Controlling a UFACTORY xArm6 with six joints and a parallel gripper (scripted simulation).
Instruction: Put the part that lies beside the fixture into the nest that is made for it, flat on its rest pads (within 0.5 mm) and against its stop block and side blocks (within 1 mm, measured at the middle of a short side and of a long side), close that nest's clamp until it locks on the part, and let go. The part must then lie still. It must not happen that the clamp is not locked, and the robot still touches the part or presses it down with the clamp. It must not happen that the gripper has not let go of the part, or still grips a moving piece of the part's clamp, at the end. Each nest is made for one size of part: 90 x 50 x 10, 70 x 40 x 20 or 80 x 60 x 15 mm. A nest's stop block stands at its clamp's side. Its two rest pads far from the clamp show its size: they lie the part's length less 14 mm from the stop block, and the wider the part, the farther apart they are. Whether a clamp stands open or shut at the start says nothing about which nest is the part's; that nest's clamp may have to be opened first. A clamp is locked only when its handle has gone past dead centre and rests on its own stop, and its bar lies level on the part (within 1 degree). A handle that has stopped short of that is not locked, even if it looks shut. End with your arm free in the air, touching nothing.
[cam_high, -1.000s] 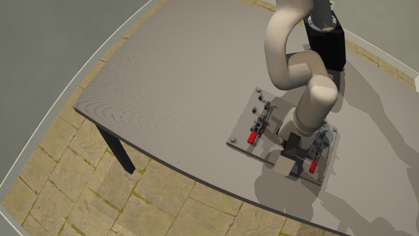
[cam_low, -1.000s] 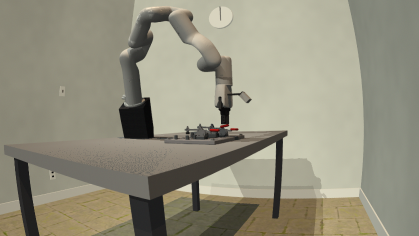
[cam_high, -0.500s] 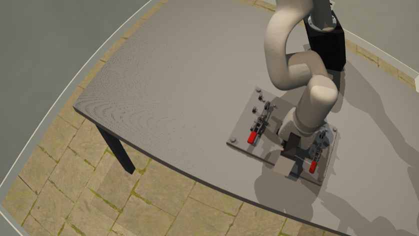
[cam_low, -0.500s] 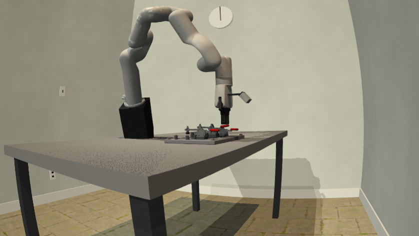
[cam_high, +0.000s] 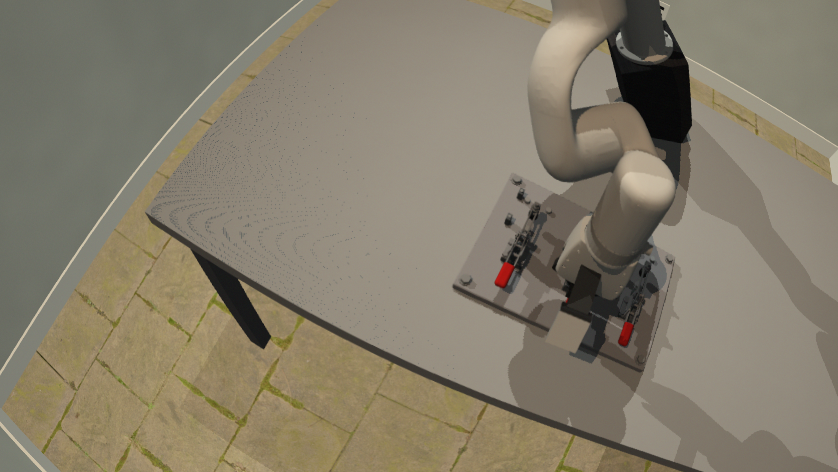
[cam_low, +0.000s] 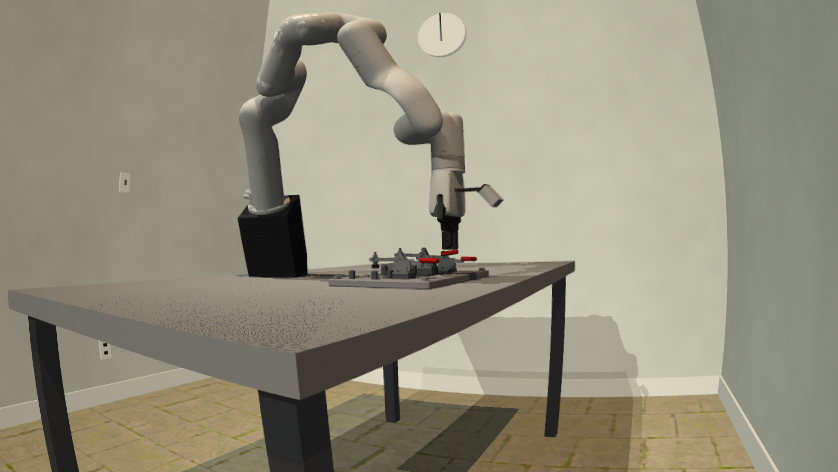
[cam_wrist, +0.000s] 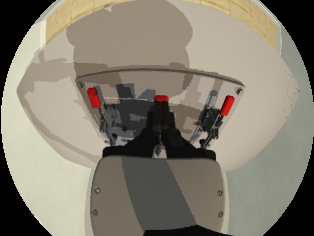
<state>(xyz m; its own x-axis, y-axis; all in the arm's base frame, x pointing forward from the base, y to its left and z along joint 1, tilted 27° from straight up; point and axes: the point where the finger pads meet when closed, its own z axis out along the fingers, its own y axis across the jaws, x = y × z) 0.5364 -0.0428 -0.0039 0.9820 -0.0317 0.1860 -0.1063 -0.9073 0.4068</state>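
Note:
The grey fixture plate (cam_high: 484, 261) (cam_low: 375, 283) (cam_wrist: 182, 89) lies on the table near the arm's base and carries three toggle clamps with red handles. My gripper (cam_low: 449, 245) (cam_wrist: 160, 109) is shut and empty. It points straight down right over the middle clamp's red handle (cam_low: 449, 252) (cam_wrist: 160, 100), which stands a little higher than the other two. The left clamp's handle (cam_high: 504, 274) (cam_wrist: 93, 97) and the right clamp's handle (cam_high: 626, 333) (cam_wrist: 228, 105) lie low. The arm hides the middle nest in the top view. I cannot make out the part clearly.
The arm's black base (cam_high: 650, 87) (cam_low: 272, 237) stands behind the fixture. The wrist camera's grey box (cam_high: 565, 334) (cam_low: 491, 195) juts out over the plate's front edge. The table's front edge (cam_high: 410, 363) runs close to the fixture.

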